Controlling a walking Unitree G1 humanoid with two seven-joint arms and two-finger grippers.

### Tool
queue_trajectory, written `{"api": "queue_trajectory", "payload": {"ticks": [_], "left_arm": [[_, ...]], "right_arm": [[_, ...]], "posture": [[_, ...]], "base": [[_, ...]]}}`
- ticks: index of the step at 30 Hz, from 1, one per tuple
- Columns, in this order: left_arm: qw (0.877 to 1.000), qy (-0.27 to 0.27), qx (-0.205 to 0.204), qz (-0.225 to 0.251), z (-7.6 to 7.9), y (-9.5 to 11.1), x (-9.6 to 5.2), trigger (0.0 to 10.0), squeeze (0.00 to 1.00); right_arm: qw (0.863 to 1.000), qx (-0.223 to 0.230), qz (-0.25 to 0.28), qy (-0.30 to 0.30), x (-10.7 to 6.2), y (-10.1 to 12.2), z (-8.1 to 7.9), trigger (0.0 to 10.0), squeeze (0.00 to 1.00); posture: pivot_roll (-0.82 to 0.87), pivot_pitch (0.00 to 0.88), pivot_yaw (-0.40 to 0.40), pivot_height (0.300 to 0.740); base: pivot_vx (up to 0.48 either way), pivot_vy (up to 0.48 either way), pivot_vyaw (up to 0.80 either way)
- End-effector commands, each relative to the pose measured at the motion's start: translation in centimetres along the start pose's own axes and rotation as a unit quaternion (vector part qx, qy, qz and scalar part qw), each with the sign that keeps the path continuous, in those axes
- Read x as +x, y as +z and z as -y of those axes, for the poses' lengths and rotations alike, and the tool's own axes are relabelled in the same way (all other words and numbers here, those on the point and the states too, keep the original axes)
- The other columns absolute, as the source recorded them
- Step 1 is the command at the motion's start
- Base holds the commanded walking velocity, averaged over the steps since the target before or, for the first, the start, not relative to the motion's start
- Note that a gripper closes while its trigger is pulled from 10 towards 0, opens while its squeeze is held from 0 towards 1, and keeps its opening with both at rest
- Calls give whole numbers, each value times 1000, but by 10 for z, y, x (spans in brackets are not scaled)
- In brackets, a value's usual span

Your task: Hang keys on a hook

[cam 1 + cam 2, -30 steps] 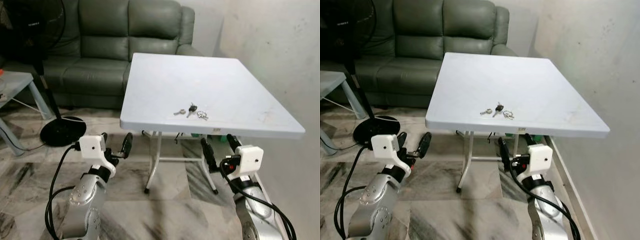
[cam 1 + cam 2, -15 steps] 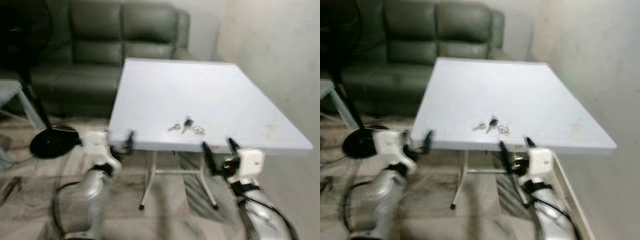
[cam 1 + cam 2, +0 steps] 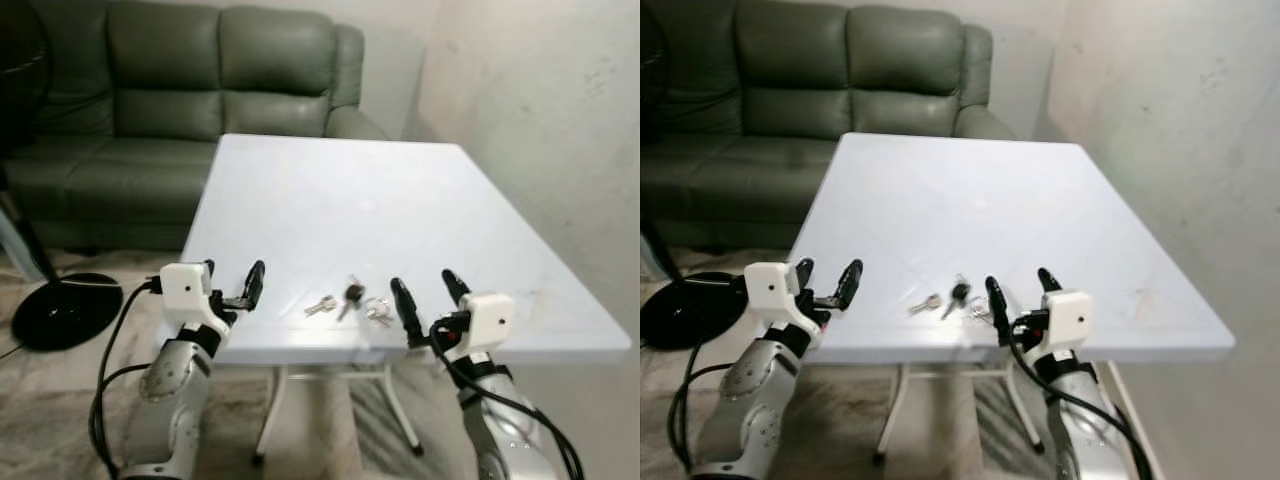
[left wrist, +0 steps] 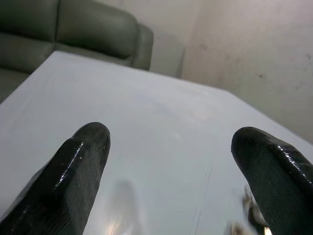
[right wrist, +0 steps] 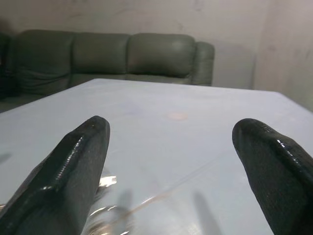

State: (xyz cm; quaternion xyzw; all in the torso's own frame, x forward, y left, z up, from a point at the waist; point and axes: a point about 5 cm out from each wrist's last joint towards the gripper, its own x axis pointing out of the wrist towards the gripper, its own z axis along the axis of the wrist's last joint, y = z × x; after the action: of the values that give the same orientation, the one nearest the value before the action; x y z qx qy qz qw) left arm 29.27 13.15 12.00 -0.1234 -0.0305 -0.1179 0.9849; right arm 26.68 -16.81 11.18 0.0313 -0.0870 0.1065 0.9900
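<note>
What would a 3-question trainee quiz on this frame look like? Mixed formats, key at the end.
1. True or false: the keys are already held by a tool.
2. Multiple choice: the keys lie on the A) sofa B) floor C) white table.
3. Fill in: the tool nearest the keys is the ____ tool.

Key
1. False. The keys lie loose on the table; the left tool and right tool are both open.
2. C, near the table's front edge; the green sofa stands behind it.
3. Right. Its fingers stand just beside the keys.
</note>
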Motion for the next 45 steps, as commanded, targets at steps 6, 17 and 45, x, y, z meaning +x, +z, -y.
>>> {"api": "queue_trajectory", "payload": {"ticks": [6, 17, 45], "left_arm": [[1000, -4, 12, 4, 1, 1, -3, 10000, 0], [994, -90, 32, -46, 32, -25, -21, 10000, 0], [989, -129, 22, -75, 50, -33, -39, 10000, 0]], "right_arm": [[1000, 2, 2, 17, 4, 3, -6, 10000, 0], [998, -10, -35, 43, 1, -3, -2, 10000, 0], [971, 9, -167, 171, -6, -23, -22, 10000, 0]], "posture": [[16, 0, -69, 740], [16, 0, -76, 740], [24, 24, -81, 740]], "base": [[0, 0, 0], [0, 0, 0], [0, 0, 0]]}}
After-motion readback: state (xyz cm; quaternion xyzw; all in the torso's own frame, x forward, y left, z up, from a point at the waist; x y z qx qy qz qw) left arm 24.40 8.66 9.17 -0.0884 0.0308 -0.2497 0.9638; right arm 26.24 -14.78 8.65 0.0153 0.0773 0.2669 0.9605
